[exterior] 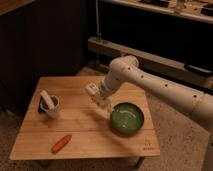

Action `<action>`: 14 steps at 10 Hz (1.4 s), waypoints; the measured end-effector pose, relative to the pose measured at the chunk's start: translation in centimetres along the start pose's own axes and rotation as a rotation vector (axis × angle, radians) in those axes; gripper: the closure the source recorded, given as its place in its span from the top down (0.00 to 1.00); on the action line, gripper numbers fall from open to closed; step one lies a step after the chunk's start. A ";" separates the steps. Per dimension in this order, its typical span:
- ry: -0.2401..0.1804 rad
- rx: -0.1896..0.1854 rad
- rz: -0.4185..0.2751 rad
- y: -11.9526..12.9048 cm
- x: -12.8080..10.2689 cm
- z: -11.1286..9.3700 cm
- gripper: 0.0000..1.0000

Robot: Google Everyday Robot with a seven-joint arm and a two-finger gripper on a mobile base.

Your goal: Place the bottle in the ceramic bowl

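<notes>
The small pale cream bottle [92, 90] is in my gripper [101, 101], held above the wooden table [95, 137] near its middle. The fingers are closed around it, and the white arm comes in from the right. The round green ceramic bowl [114, 121] with a darker rim sits on the table just right of and below the gripper. Nothing shows inside it. The bottle is left of the bowl's rim, not over it.
A white cup with a white stick [50, 105] stands at the table's left side. An orange carrot-like item [61, 143] lies near the front left edge. A dark shelf and a bench run behind the table.
</notes>
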 end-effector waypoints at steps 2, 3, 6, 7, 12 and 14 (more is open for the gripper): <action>0.006 0.003 0.010 0.9 -1.8 -0.7 0.18; 0.007 0.009 0.008 0.4 -2.1 -0.8 0.18; 0.011 0.018 0.007 0.0 -3.7 -1.3 0.18; 0.013 0.021 0.006 0.5 -4.0 -1.5 0.18; 0.053 0.049 0.036 3.2 -6.5 -1.6 0.18; 0.067 0.056 0.045 3.6 -7.1 -1.5 0.18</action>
